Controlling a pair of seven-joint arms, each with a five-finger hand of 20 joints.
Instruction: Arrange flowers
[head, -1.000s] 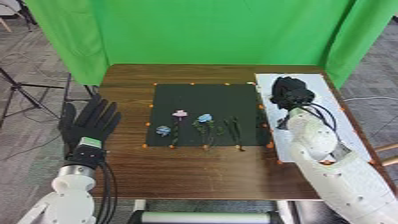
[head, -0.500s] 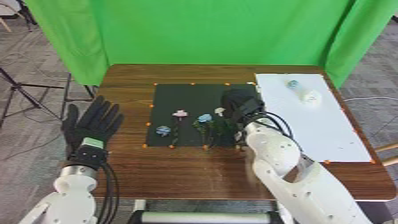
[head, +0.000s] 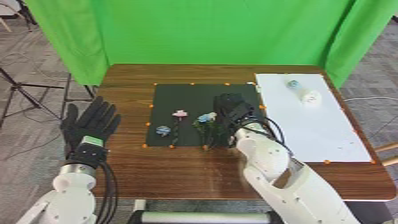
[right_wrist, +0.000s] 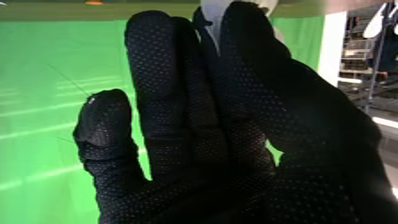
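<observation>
Since the stems are spaced apart on the black mat (head: 169, 93), presumably for easy picking, we list the flowers there: one pink flower (head: 180, 113), centre of the frame; one blue flower (head: 206, 118), just beside it; one small bluish bloom (head: 163, 130), lower left of these. Item, right hand (head: 232, 106): over the mat beside the blue flower, thumb brought against long, nearly straight fingers, apparently pinching a pale thing (right_wrist: 212, 9), likely a flower, we judge, for light handling. Item, white sheet (head: 329, 135), right of frame, with a rounded white object (head: 311, 98) set apart, perhaps as working space. Item, left hand (head: 89, 125): spread open at left, beside the worktop (head: 178, 175), clear of the work.
</observation>
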